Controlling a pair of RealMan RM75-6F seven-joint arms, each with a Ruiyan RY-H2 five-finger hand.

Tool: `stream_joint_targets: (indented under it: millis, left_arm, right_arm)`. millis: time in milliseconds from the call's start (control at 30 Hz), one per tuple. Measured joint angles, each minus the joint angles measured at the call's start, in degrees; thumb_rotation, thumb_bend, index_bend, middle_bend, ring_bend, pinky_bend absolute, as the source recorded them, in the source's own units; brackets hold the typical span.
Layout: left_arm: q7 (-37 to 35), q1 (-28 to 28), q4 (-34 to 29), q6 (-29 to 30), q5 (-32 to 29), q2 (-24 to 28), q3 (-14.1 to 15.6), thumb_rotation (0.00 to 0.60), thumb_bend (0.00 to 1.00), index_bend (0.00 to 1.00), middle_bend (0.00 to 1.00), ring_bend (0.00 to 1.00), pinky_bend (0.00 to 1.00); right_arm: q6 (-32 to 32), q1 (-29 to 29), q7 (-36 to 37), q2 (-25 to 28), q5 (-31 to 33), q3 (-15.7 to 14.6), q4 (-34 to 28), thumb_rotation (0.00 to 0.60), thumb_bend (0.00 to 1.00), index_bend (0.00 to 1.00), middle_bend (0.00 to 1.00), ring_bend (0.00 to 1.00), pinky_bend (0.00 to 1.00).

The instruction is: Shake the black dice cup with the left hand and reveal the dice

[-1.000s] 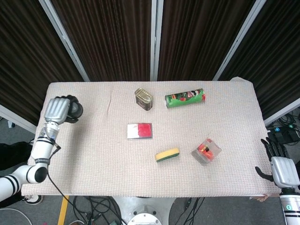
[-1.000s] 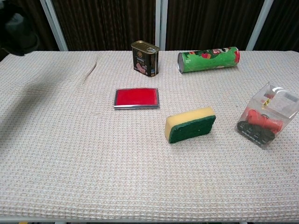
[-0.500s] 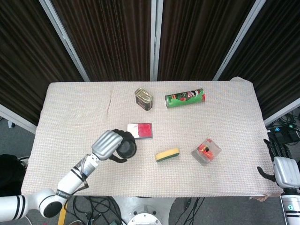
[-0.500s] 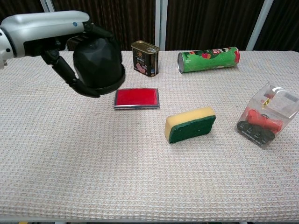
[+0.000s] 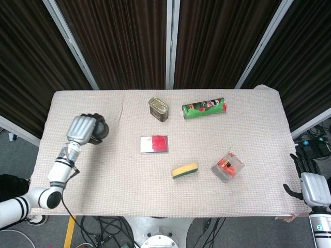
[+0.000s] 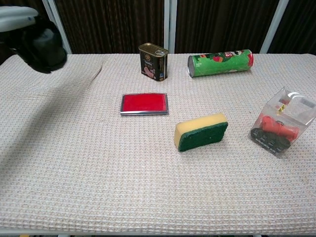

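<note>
A: Head view, item one: left hand [image 5: 81, 129], over the left part of the desk [image 5: 103, 196], fingers wrapped round the black dice cup [image 5: 98, 130]. Cup sits on the inner side of the hand, toward the middle of the desk.

B: Chest view, same item: black dice cup [image 6: 43, 43] at upper left, raised above the cloth as far as I can judge, with the pale back of the left hand [image 6: 17, 12] just above it. Which way the mouth faces I cannot tell from either view.

A: Contents of the cup: not visible. No dice show on the desk.

B: Item two: right hand [image 5: 313, 187], low at the right corner, off the desk edge. Holds nothing; fingers look loosely apart. Well apart from the cup, so the left hand alone has it.

A: Judgement: shaking is in hand; reveal not yet done. For the reveal the cup would need setting mouth-down on bare cloth and lifting straight off.

B: Item three, bystanders: red flat tin [image 6: 144, 104], near the middle. Green-and-yellow sponge [image 6: 201, 131], to its right and nearer the front. Small dark can [image 6: 153, 61], upright at the back.

A: Green tube [image 6: 219, 62], lying on its side, long axis across the desk. Clear packet with a red toy [image 6: 281, 123] inside, at far right.
</note>
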Motion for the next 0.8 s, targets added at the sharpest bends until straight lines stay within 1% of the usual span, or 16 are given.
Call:
stream_joint_targets:
  millis: [67, 133, 167, 233, 267, 367, 400, 500, 600, 667, 700, 767, 800]
  left_arm:
    - [-0.2, 0.1, 2.6, -0.1, 0.4, 0.1, 0.4, 0.6, 0.24, 0.58, 0.61, 0.38, 0.36]
    - [-0.5, 0.1, 3.0, -0.4, 1.3, 0.3, 1.1, 0.6, 0.24, 0.58, 0.61, 0.38, 0.36]
    - [-0.6, 0.2, 2.4, -0.5, 1.8, 0.4, 1.5, 0.6, 0.24, 0.58, 0.61, 0.38, 0.36]
    - [-0.9, 0.2, -1.2, -1.0, 3.3, 0.6, 2.5, 0.6, 0.24, 0.58, 0.61, 0.38, 0.36]
    - [-1.0, 0.2, -3.6, -1.2, 4.0, 0.7, 3.0, 0.6, 0.24, 0.58, 0.61, 0.38, 0.36]
    - [-1.3, 0.3, -14.8, -1.8, 6.7, 1.2, 4.6, 0.6, 0.24, 0.58, 0.61, 0.38, 0.36]
    - [-1.3, 0.3, -19.9, -1.8, 7.6, 1.4, 5.0, 0.6, 0.24, 0.58, 0.61, 0.39, 0.36]
    - [-1.0, 0.0, -31.2, -1.7, 8.5, 1.4, 5.2, 0.6, 0.24, 0.58, 0.63, 0.4, 0.36]
    - [-0.1, -0.9, -37.3, -1.7, 7.6, 0.8, 4.4, 0.6, 0.24, 0.58, 0.63, 0.39, 0.37]
    - [0.8, -1.7, -38.2, -1.7, 6.2, -0.1, 3.6, 0.6, 0.24, 0.58, 0.63, 0.39, 0.37]
    - [1.5, -2.3, -37.6, -1.6, 5.0, -0.9, 3.0, 0.6, 0.24, 0.58, 0.62, 0.39, 0.37]
    - [2.7, -3.2, -35.0, -1.2, 3.1, -2.1, 2.1, 0.6, 0.24, 0.58, 0.62, 0.39, 0.37]
    - [3.5, -3.8, -32.2, -0.8, 1.9, -3.1, 1.5, 0.6, 0.24, 0.58, 0.62, 0.39, 0.37]
  right_arm:
    - [-0.1, 0.1, 0.0, -0.1, -0.1, -0.1, 0.1, 0.6, 0.15, 0.0, 0.0, 0.0, 0.0]
    - [0.0, 0.1, 0.1, -0.2, 0.0, 0.0, 0.2, 0.6, 0.15, 0.0, 0.0, 0.0, 0.0]
    - [-0.1, 0.1, 0.2, -0.2, 0.0, 0.1, 0.3, 0.6, 0.15, 0.0, 0.0, 0.0, 0.0]
    - [-0.2, 0.1, 0.3, -0.2, 0.1, 0.1, 0.4, 0.6, 0.15, 0.0, 0.0, 0.0, 0.0]
    - [-0.2, 0.1, 0.3, -0.2, 0.1, 0.0, 0.4, 0.6, 0.15, 0.0, 0.0, 0.0, 0.0]
    - [-0.3, 0.1, 0.5, -0.1, 0.2, 0.1, 0.5, 0.6, 0.15, 0.0, 0.0, 0.0, 0.0]
    - [-0.3, 0.1, 0.5, -0.2, 0.2, 0.2, 0.6, 0.6, 0.15, 0.0, 0.0, 0.0, 0.0]
    - [-0.8, 0.2, 0.3, -0.4, 0.6, 0.2, 0.9, 0.6, 0.15, 0.0, 0.0, 0.0, 0.0]
    - [-1.2, 0.3, -0.2, -0.8, 0.9, 0.2, 1.2, 0.6, 0.15, 0.0, 0.0, 0.0, 0.0]
    - [-1.0, 0.3, -0.2, -0.7, 0.9, 0.2, 1.1, 0.6, 0.15, 0.0, 0.0, 0.0, 0.0]
    - [-0.8, 0.2, -0.1, -0.6, 1.0, 0.4, 1.1, 0.6, 0.15, 0.0, 0.0, 0.0, 0.0]
    - [-0.7, 0.2, 0.2, -0.5, 1.3, 0.6, 1.1, 0.6, 0.15, 0.0, 0.0, 0.0, 0.0]
    - [-0.7, 0.1, 0.4, -0.4, 1.4, 0.7, 1.2, 0.6, 0.15, 0.0, 0.0, 0.0, 0.0]
